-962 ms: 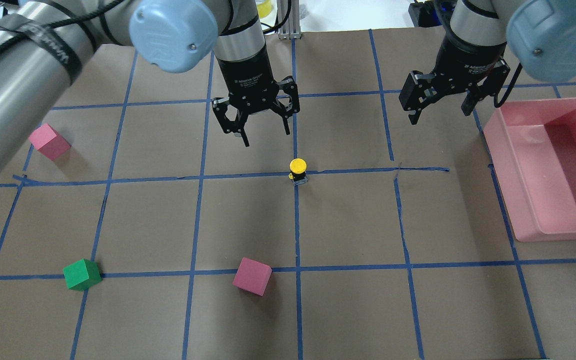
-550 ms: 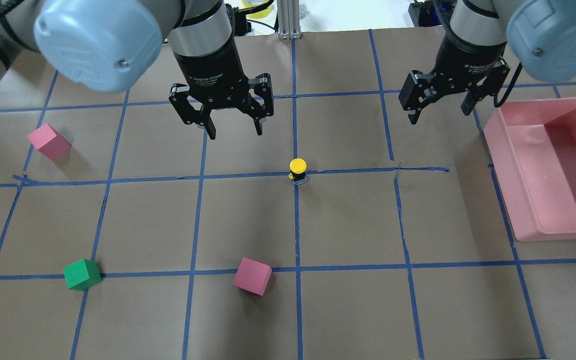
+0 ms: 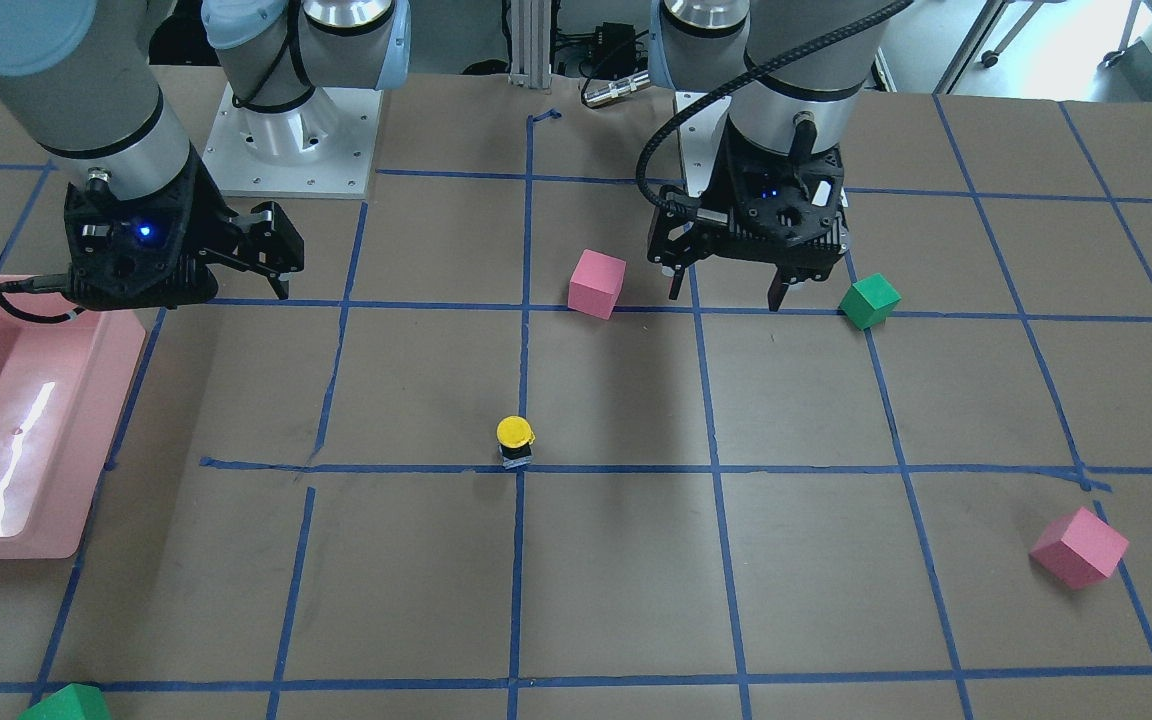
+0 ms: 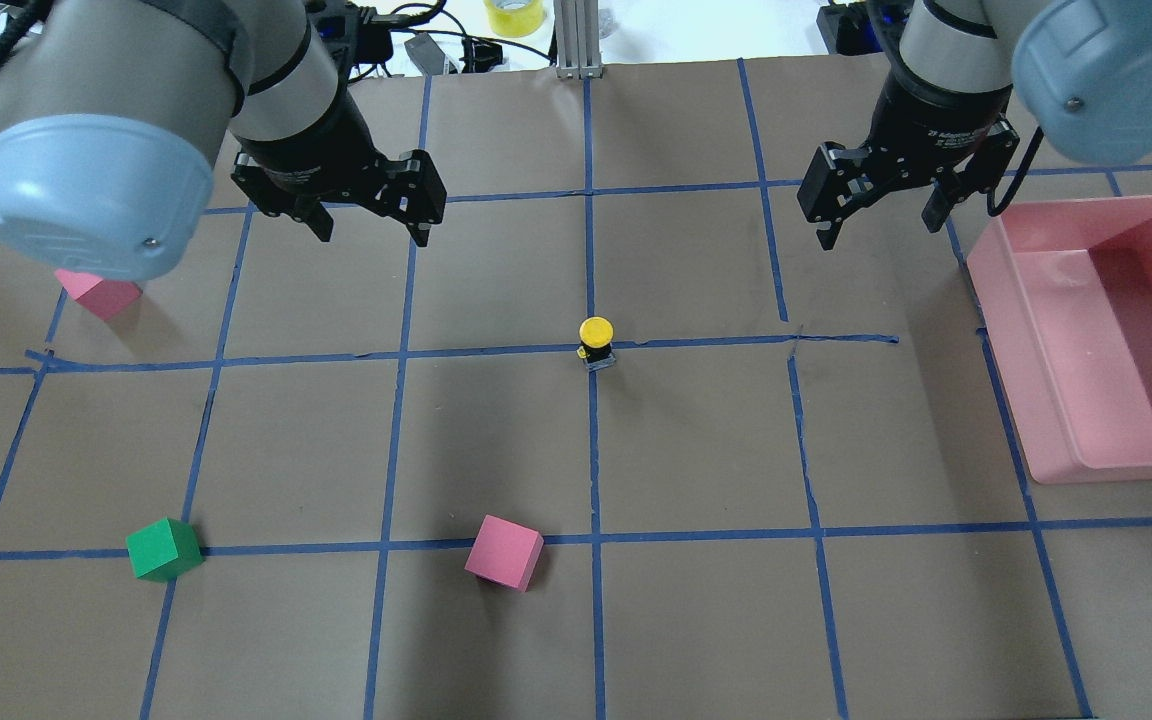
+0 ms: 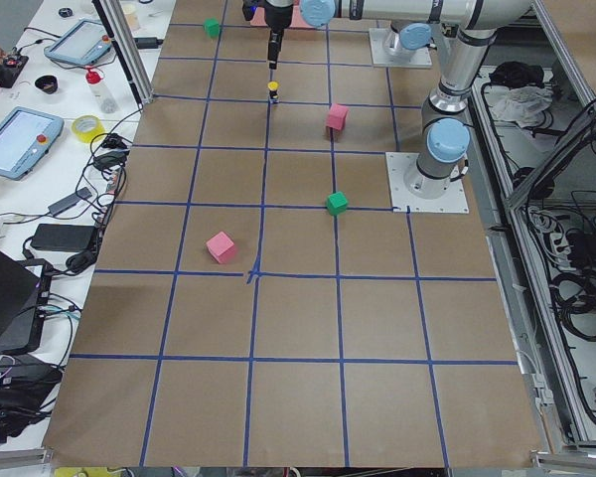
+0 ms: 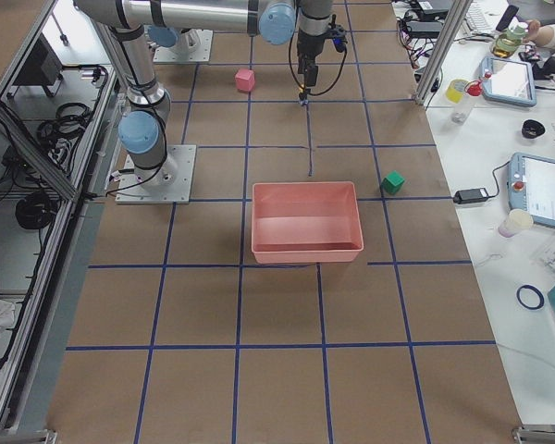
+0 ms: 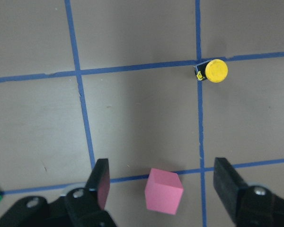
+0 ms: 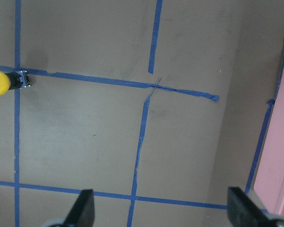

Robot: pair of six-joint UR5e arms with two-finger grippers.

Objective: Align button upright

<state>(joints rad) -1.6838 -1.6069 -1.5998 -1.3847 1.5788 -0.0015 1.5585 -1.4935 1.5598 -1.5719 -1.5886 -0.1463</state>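
Leftward the left gripper [image 4: 372,234] is carried since a second ago, jaws spread wide and empty. The button [image 4: 596,340] is stood upright well to its right, between it and the right gripper [image 4: 879,232], likewise spread wide.

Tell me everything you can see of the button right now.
The button is small, with a round, glossy yellow cap over a black body and a greyish base. It stands upright, cap up, on the brown paper table, at a crossing of blue tape lines. Nothing else touches it.
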